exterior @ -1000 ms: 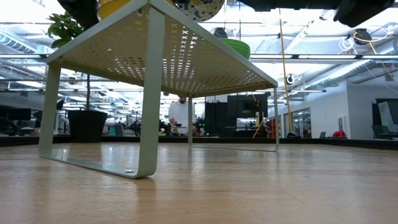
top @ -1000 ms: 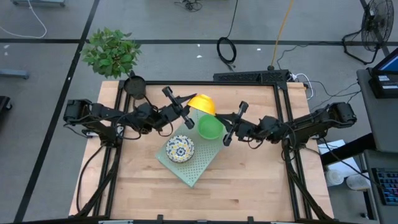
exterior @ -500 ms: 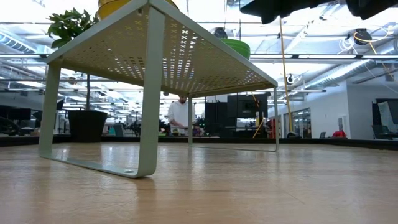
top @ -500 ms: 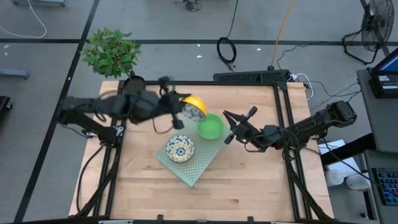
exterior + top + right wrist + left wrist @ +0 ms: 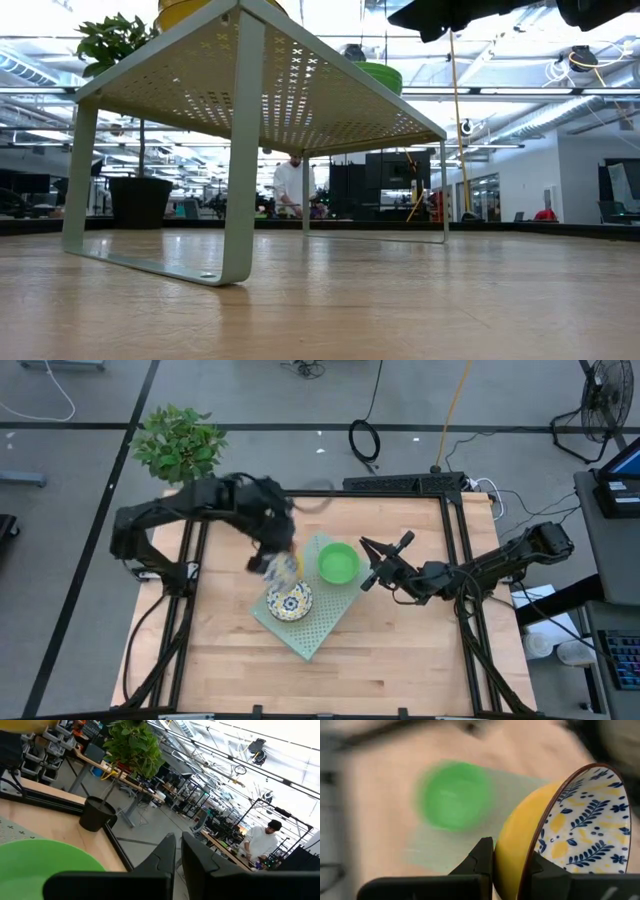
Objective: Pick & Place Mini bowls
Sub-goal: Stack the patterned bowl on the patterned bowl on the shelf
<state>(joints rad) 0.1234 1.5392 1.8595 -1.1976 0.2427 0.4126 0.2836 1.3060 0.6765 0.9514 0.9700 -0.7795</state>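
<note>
A pale green perforated shelf (image 5: 310, 635) stands on the wooden table. On it rest a plain green bowl (image 5: 338, 563) and a floral bowl (image 5: 289, 601), both upright. My left gripper (image 5: 280, 565) is shut on a second floral bowl (image 5: 580, 820), yellow outside, just above and beside the resting floral bowl. My right gripper (image 5: 385, 565) hovers right of the green bowl, which shows close below it in the right wrist view (image 5: 45, 865). Its fingers (image 5: 167, 855) are shut and empty. The resting floral bowl is out of that wrist view. My left gripper pinches the floral bowl's rim (image 5: 527, 870), one finger on the yellow outside (image 5: 482, 857) and one on the patterned inside (image 5: 542, 867). The bowl is lifted clear and tipped onto its side, its opening facing sideways.
A leafy plant (image 5: 180, 442) in a black pot (image 5: 97, 815) stands at the table's far left corner. The shelf stands on thin legs (image 5: 240, 150) above the table top. Bare wood lies in front of the shelf. People work in the room beyond.
My left gripper has carried the floral bowl from the shelf's far corner toward the near side, down over the resting floral bowl, and has turned so the bowl is tipped. My right gripper has drawn back from the green bowl toward the table's right edge and then held still.
</note>
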